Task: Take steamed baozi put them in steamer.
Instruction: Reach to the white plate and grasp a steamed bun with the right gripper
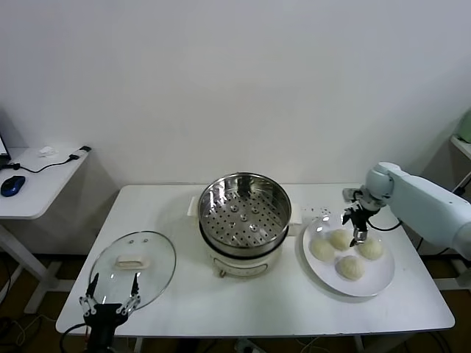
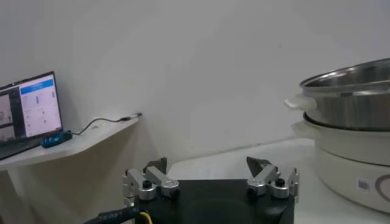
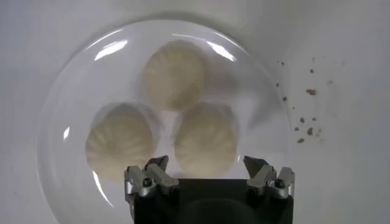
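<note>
Four pale round baozi [image 1: 340, 239] lie on a white plate [image 1: 377, 282] at the table's right. My right gripper [image 1: 357, 226] hovers open and empty just above them. In the right wrist view my right gripper [image 3: 207, 163] has its jaws spread over the nearest baozi [image 3: 205, 139], with two more [image 3: 175, 73] beyond it. The steel steamer [image 1: 244, 209] with its perforated floor stands empty on a white cooker base at the table's middle; it also shows in the left wrist view [image 2: 347, 103]. My left gripper [image 1: 112, 288] waits open at the table's front left, and in its own wrist view [image 2: 207, 163] it is empty.
A round glass lid [image 1: 132, 261] with a white handle lies flat left of the steamer, just beyond my left gripper. A side desk [image 1: 37, 184] with a mouse and cables stands at the far left. Crumbs [image 3: 304, 122] dot the table beside the plate.
</note>
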